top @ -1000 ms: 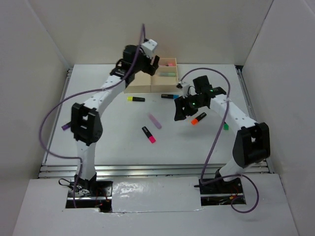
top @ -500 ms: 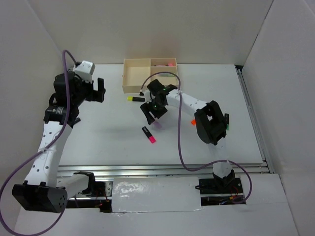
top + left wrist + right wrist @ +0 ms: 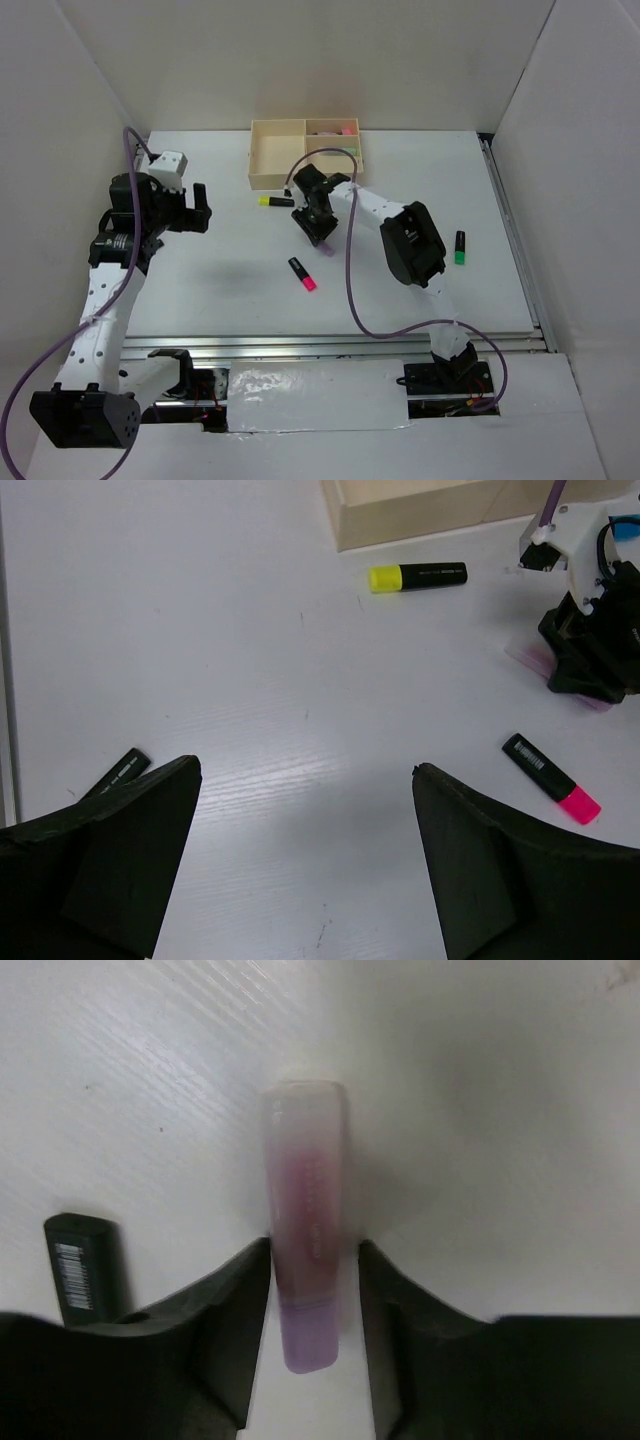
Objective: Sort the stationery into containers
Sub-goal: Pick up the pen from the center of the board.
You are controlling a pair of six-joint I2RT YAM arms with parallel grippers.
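Pale purple marker (image 3: 305,1250) lies flat on the desk (image 3: 220,260), near the tray (image 3: 275,160) on its near side. Right fingers (image 3: 225,1330) are part-closed, one on either side of the barrel and snug to it; cannot tell if they pinch. Pink-ended marker (image 3: 303,274) is nearby, yellow-ended marker (image 3: 276,201) is by the tray's front wall, and green-ended marker (image 3: 460,247) is well apart. Left fingers (image 3: 120,850) are spread wide above the desk, holding nothing.

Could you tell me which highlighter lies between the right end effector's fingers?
The pale purple highlighter, flanked by both fingers; the black pink-tipped highlighter lies outside them.
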